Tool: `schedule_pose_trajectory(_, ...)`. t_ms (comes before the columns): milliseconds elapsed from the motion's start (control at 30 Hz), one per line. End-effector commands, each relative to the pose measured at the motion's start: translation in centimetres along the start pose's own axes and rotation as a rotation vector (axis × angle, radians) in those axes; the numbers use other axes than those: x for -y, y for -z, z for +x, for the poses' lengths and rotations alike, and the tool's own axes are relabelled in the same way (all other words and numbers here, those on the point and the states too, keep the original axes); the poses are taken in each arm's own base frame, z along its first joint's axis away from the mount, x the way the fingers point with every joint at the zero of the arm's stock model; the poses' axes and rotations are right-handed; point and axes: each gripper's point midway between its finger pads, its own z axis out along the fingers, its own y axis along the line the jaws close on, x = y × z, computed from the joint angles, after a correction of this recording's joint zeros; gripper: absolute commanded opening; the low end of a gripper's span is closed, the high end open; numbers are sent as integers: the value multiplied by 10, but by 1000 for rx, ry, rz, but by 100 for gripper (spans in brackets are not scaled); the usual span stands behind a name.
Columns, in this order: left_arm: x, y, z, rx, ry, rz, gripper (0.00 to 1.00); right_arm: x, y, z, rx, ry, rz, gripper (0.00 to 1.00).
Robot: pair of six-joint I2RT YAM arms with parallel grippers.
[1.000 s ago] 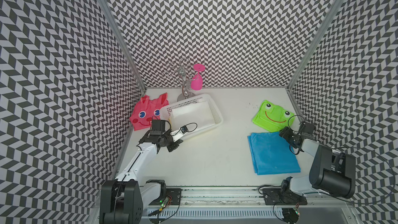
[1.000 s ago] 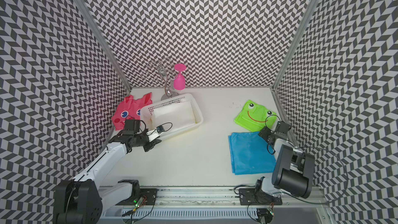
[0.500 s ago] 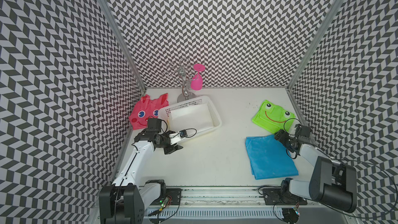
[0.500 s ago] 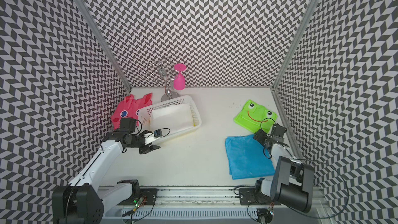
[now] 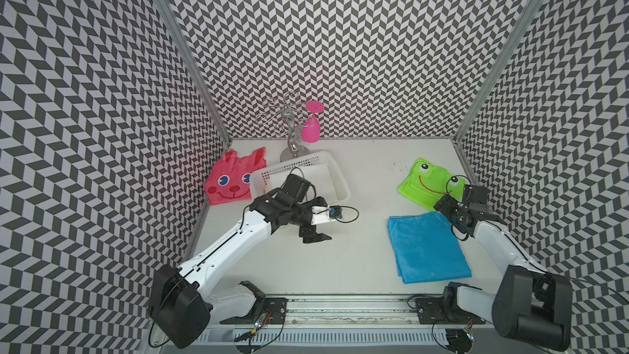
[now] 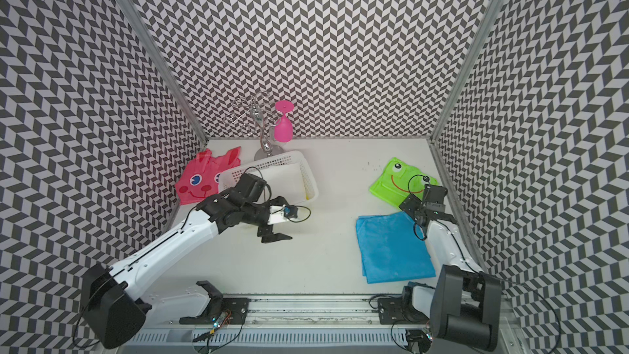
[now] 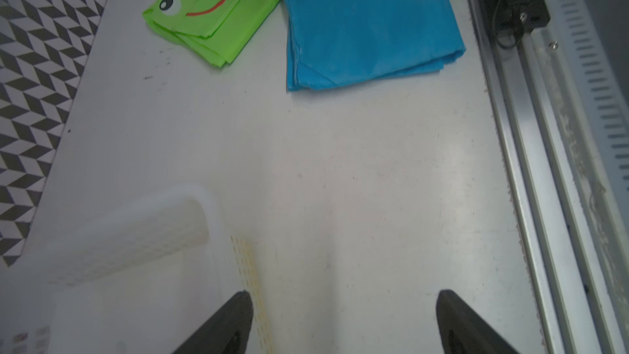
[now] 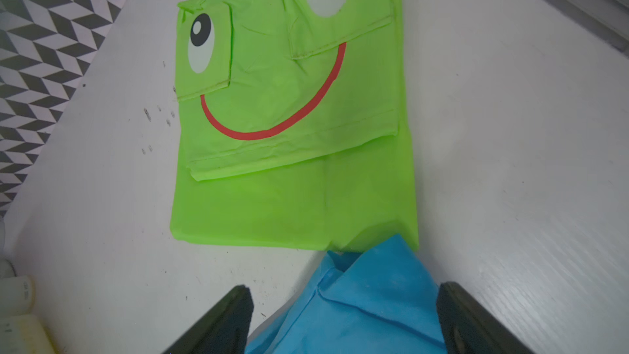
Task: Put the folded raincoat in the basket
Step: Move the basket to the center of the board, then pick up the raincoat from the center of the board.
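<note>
The basket (image 5: 299, 164) is perforated white plastic, the blue raincoat (image 5: 425, 246) matt cloth, the green raincoat (image 5: 425, 182) faintly glossy

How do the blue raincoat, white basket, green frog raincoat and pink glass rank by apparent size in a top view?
1. Blue raincoat and white basket: about alike; the left arm hides part of the basket, so they are unranked.
2. Green frog raincoat.
3. Pink glass, clearly smallest.

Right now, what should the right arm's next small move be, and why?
Probably lower the right gripper and close on the blue raincoat: the open jaws straddle its corner, and it lies flat, apart from the basket.
</note>
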Motion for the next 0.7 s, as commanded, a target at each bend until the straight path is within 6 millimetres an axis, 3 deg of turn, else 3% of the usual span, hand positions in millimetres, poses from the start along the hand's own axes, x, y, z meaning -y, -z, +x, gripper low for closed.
schedule_pose_trajectory(0, -19, -34, -54, 80, 70, -37, 94, 16, 11, -10, 55, -64, 99, 88)
schedule_pose_trajectory(133, -20, -92, -95, 81, 112, 34, 92, 33, 9, -9, 79, -96, 174, 89)
schedule_pose_trajectory(300, -28, -157, -115, 84, 166, 83, 92, 67, -11, -2, 30, -186, 149, 89)
schedule_pose_trajectory(433, -36, -203, -117, 70, 202, 108, 92, 80, -14, 2, -7, -187, 148, 89)
schedule_pose_trajectory(667, -53, -261, -95, 3, 267, 82, 90, 69, -2, -11, 37, -174, 98, 89)
